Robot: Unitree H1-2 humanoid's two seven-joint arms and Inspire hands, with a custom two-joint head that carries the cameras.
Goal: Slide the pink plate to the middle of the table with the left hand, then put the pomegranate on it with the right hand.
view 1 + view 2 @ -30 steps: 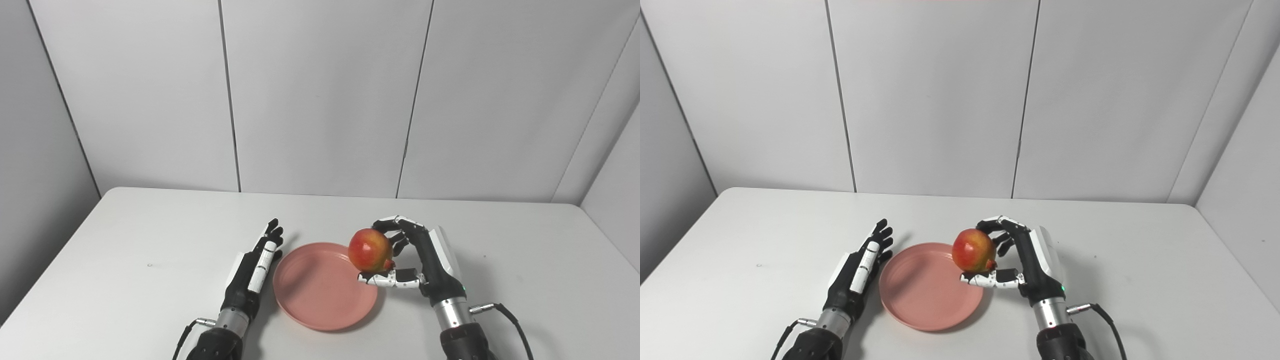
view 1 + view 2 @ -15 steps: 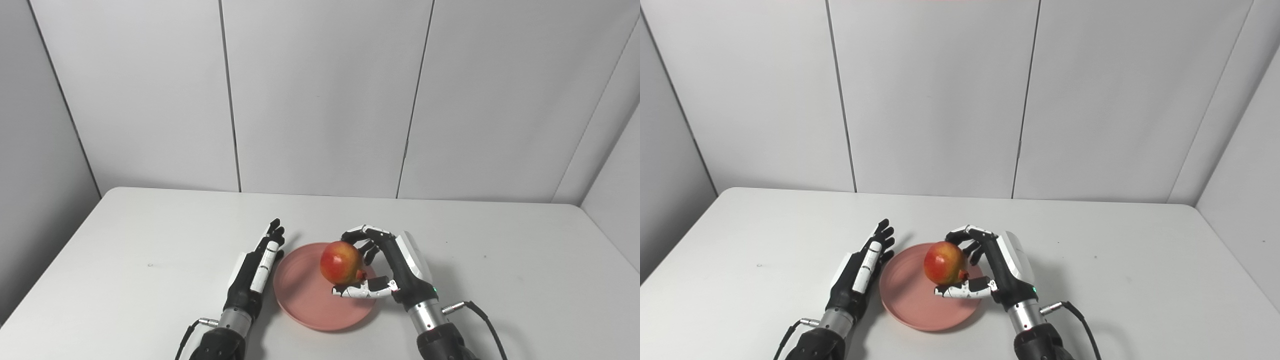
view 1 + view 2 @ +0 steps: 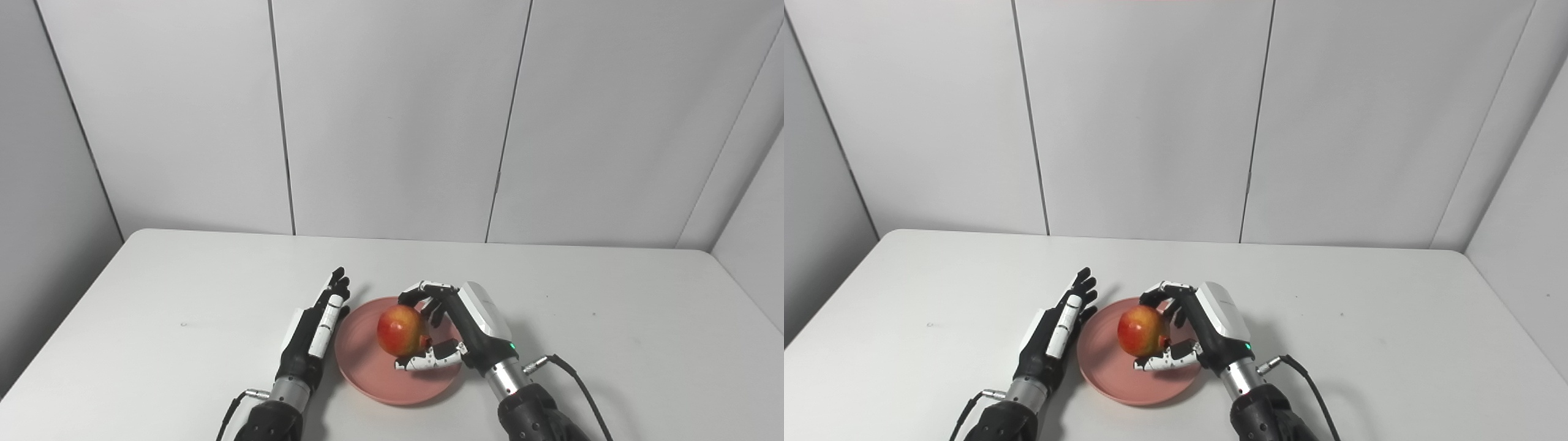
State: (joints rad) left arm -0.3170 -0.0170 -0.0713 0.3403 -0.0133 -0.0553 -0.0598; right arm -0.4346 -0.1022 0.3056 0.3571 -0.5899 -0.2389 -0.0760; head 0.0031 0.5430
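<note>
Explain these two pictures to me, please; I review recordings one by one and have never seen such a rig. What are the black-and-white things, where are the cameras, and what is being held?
Both pictures come from two cameras side by side on a humanoid robot's head, so they show one scene from slightly different spots. The black-and-white things are its two mechanical hands, on arms entering from the bottom edge. On the white table lies a pink plate. The right hand grips a red-yellow pomegranate over the plate; whether the fruit already touches the plate cannot be told. The left hand holds nothing, fingers stretched out, right beside the plate's left rim.
</note>
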